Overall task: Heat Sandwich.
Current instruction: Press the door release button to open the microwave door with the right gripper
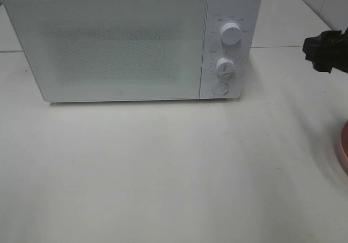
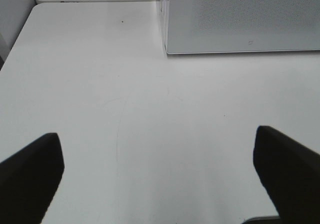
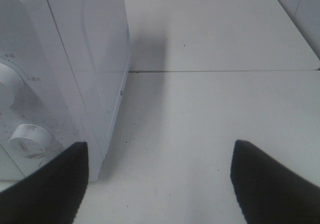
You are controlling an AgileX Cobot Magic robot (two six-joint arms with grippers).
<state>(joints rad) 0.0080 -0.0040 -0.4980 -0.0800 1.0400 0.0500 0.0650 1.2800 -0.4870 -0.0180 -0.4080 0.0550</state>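
The white microwave (image 1: pixel 125 44) stands at the back of the table with its door shut. No sandwich shows in any view. My right gripper (image 1: pixel 312 50) hovers at the far right, level with the microwave's control panel. In the right wrist view it (image 3: pixel 159 144) is open with only bare table between its fingers (image 3: pixel 265 179), and the microwave's right side (image 3: pixel 75 48) is close by. My left gripper (image 2: pixel 156 134) is out of the high view. In its wrist view it stands open over bare table, short of the microwave's front left corner (image 2: pixel 167 48).
Two knobs (image 1: pixel 230 33) (image 1: pixel 225 67) and a round button (image 1: pixel 220 88) sit on the microwave's right panel. The rim of a salmon-pink plate (image 1: pixel 343 150) shows at the right edge. The white table (image 1: pixel 163 172) stretches in front of the microwave.
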